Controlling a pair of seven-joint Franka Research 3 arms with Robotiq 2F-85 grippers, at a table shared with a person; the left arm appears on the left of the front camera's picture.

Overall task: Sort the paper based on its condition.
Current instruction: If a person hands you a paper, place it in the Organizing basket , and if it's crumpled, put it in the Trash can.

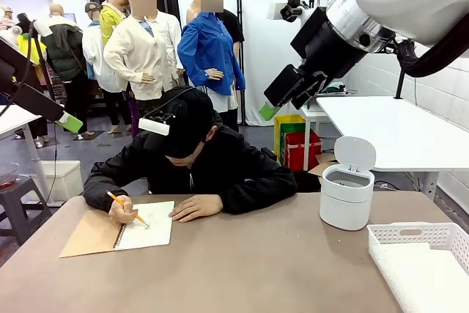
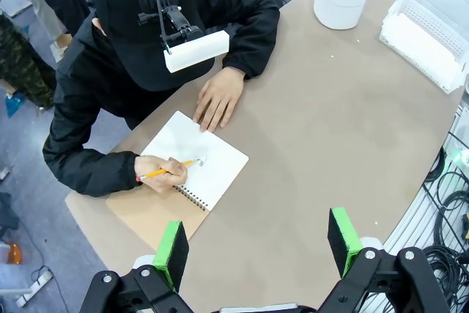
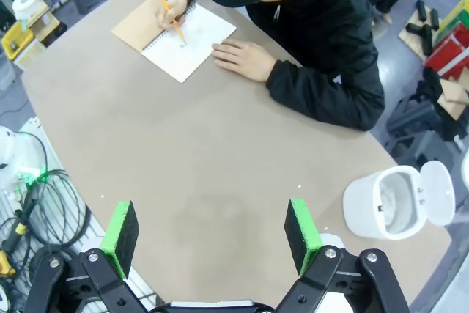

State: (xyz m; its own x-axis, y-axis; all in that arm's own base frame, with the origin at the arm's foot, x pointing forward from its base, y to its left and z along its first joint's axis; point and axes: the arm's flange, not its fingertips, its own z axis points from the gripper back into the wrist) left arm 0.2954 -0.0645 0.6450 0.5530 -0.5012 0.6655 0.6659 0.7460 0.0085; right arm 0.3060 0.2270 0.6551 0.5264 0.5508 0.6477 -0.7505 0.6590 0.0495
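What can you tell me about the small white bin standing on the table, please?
The white bin is a small round tub, smooth and plastic-looking, with a seam around its upper part. It stands upright on the brown table, on the robot's right, toward the far edge. Its rounded lid is swung up, leaving the top open, and the right wrist view shows something white inside. It stands apart from the white basket. Only the table touches it.

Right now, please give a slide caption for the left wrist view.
Open left end effector above the table; a person writes in a notebook.
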